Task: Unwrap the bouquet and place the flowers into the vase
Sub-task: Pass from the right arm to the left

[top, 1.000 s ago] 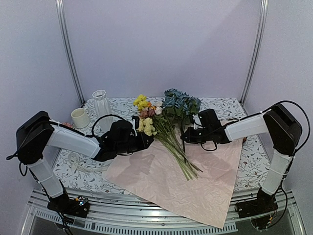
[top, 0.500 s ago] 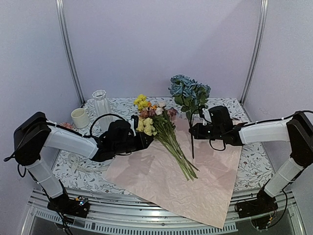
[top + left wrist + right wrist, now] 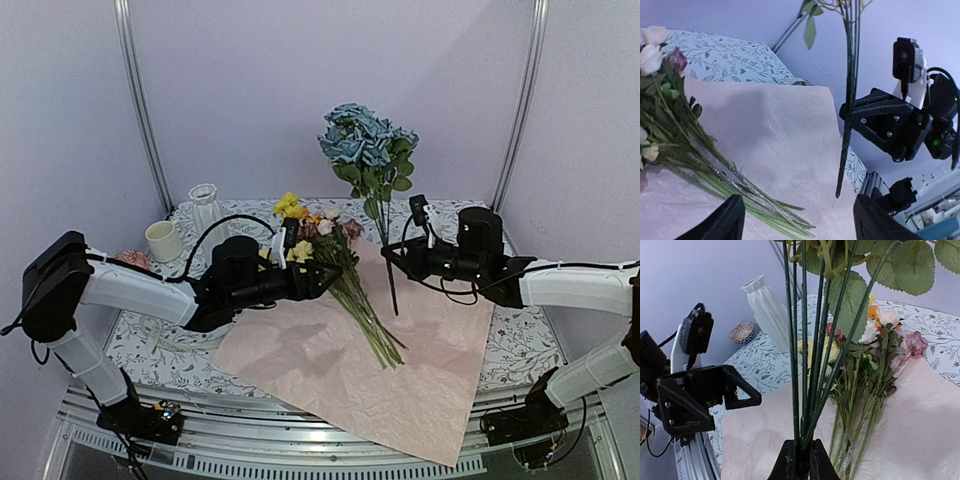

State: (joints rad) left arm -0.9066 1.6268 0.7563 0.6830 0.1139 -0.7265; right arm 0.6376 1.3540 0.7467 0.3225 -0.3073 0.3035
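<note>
The bouquet's pink paper [image 3: 400,370] lies spread flat on the table. Yellow, pink and cream flowers [image 3: 335,262] lie across it, stems toward the front. My right gripper [image 3: 391,258] is shut on the stems of a blue-teal bunch [image 3: 365,145] and holds it upright above the paper. In the right wrist view its jaws [image 3: 802,460] pinch several dark green stems [image 3: 812,365]. My left gripper [image 3: 322,280] stands open just left of the lying flowers, with nothing between its fingers [image 3: 720,220]. The white ribbed vase [image 3: 206,210] stands at the back left, apart from both grippers.
A cream mug [image 3: 163,240] stands left of the vase, and a small patterned dish [image 3: 742,332] sits near it. A pale ribbon [image 3: 158,335] lies on the floral tablecloth at the left. A metal rail [image 3: 300,445] runs along the front edge.
My right gripper lifted the blue-teal bunch off the pile, stood it upright and moved up. My left gripper opened and shifted slightly right along the lying flowers.
</note>
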